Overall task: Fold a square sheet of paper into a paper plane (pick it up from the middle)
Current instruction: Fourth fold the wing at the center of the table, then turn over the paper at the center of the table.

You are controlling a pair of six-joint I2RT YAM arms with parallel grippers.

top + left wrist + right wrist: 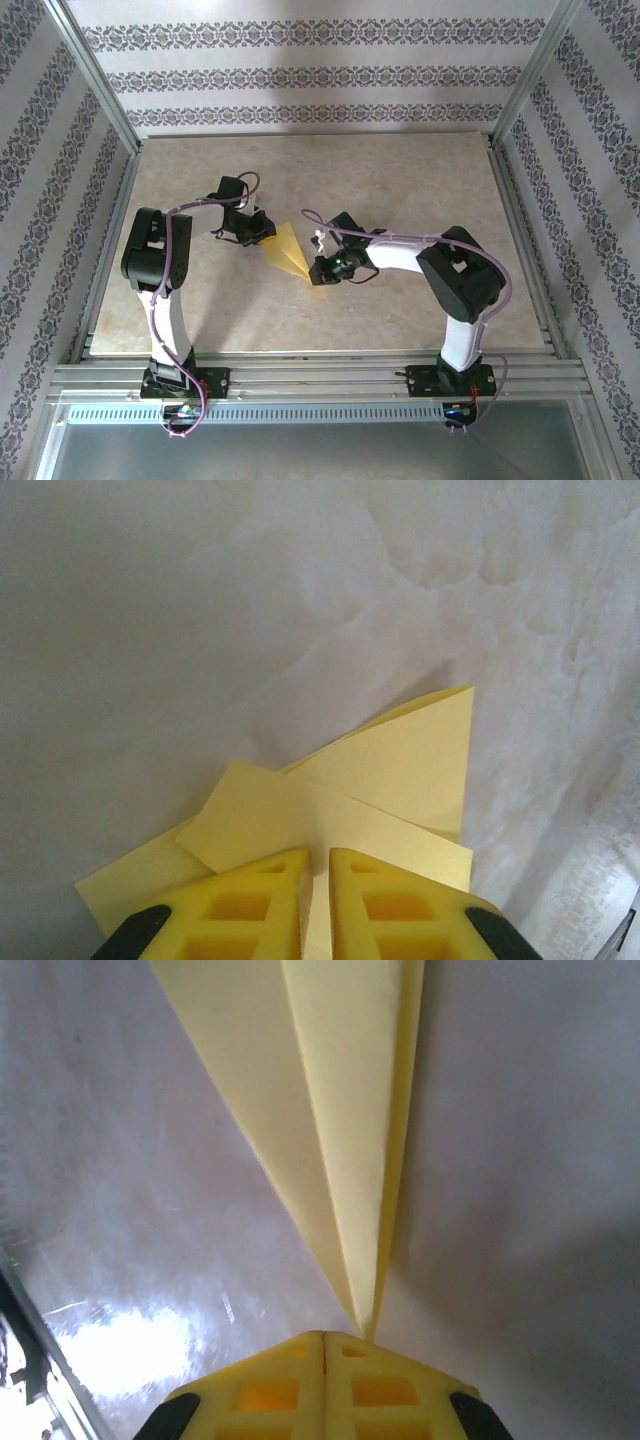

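Note:
The square sheet of paper is creased into a narrow yellow dart, the paper plane, lying mid-table between both grippers. At its upper left end sits my left gripper. In the left wrist view the jaws of the left gripper stand a thin slit apart with the folded paper lying beneath them. My right gripper is at the plane's lower tip. In the right wrist view the right gripper is shut, and the paper's point ends against its right fingertip, beside the seam and not in it.
The pale marbled tabletop is bounded by aluminium frame rails and patterned walls on three sides. Both arm bases stand on the rail at the near edge.

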